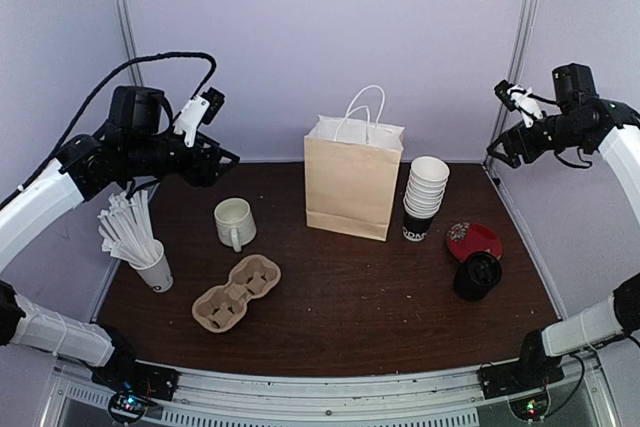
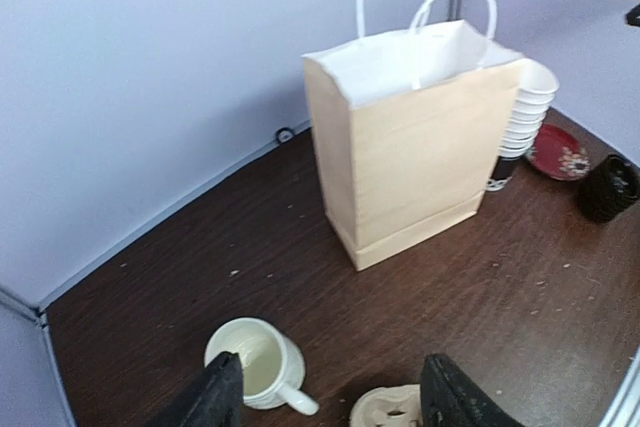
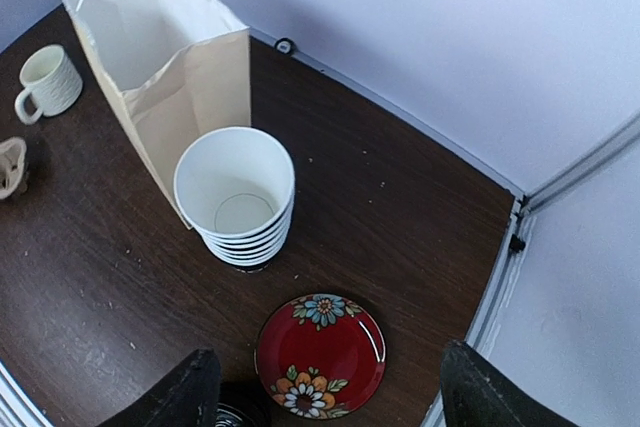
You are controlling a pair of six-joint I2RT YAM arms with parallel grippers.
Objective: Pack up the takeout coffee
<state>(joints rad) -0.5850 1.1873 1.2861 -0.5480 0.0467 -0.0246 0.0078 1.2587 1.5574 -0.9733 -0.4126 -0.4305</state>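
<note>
The left fingers (image 2: 218,395) hang wide apart and empty above the counter (image 2: 250,277), near the white mug (image 2: 255,362). The right fingers (image 3: 185,397) are spread even wider, empty, above the red floral plate (image 3: 320,355). The stacked white paper cups (image 1: 425,197) stand just right of the paper bag (image 1: 352,185). The black lids (image 1: 477,275) sit touching the plate's near edge.

- Light: bright, even and diffuse, from overhead; pale walls (image 1: 320,37) uniformly lit.
- Shadows: soft and short, at base of paper bag (image 1: 350,187) on dark table (image 1: 350,307).
- Glare: faint sheen on tabletop.
- Focus: top view fairly sharp; wrist views slightly soft, near fingers (image 2: 215,397) dark and blurred.
- Distortion: wide-angle bowing of wall edges in wrist views.
</note>
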